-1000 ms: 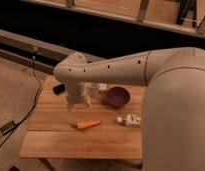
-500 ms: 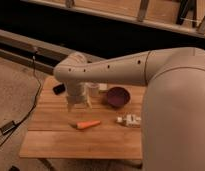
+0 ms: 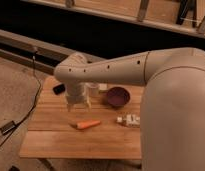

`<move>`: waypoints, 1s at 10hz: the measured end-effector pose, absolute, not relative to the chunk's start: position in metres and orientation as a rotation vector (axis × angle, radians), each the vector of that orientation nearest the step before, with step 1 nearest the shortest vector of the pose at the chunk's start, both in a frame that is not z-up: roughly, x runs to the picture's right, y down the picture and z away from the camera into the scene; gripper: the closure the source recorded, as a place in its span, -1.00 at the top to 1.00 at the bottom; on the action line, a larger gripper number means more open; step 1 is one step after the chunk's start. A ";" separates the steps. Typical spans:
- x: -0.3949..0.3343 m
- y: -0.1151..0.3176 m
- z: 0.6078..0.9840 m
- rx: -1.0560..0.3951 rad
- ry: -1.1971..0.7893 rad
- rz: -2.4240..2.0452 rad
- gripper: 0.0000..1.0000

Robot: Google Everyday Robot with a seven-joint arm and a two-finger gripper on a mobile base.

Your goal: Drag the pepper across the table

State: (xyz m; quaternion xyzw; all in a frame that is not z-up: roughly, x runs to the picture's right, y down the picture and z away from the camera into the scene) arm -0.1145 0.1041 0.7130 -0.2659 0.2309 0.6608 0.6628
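The pepper (image 3: 89,124), a small slim orange one, lies on the light wooden table (image 3: 61,142) a little front of centre, its darker stem end pointing left. My gripper (image 3: 79,105) hangs from the white arm well above and behind the pepper, slightly to its left. Its fingers are spread open with nothing between them and do not touch the pepper.
A purple bowl (image 3: 117,96) sits at the back right of the table. A white tube-like item (image 3: 128,120) lies right of the pepper. A small black object (image 3: 58,88) rests at the back left corner. My bulky arm covers the table's right side. A cable runs on the floor at left.
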 end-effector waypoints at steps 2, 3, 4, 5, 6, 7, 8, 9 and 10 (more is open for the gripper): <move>-0.127 0.108 0.721 -0.611 0.532 1.528 0.30; -0.142 0.113 0.726 -0.615 0.539 1.518 0.30; -0.150 0.116 0.729 -0.608 0.546 1.485 0.30; -0.161 0.122 0.734 -0.592 0.558 1.396 0.30; -0.168 0.127 0.736 -0.583 0.569 1.304 0.30; -0.172 0.132 0.738 -0.579 0.582 1.191 0.30; -0.167 0.133 0.741 -0.577 0.593 1.083 0.30; -0.159 0.133 0.744 -0.583 0.598 0.994 0.30; -0.140 0.131 0.751 -0.595 0.601 0.865 0.30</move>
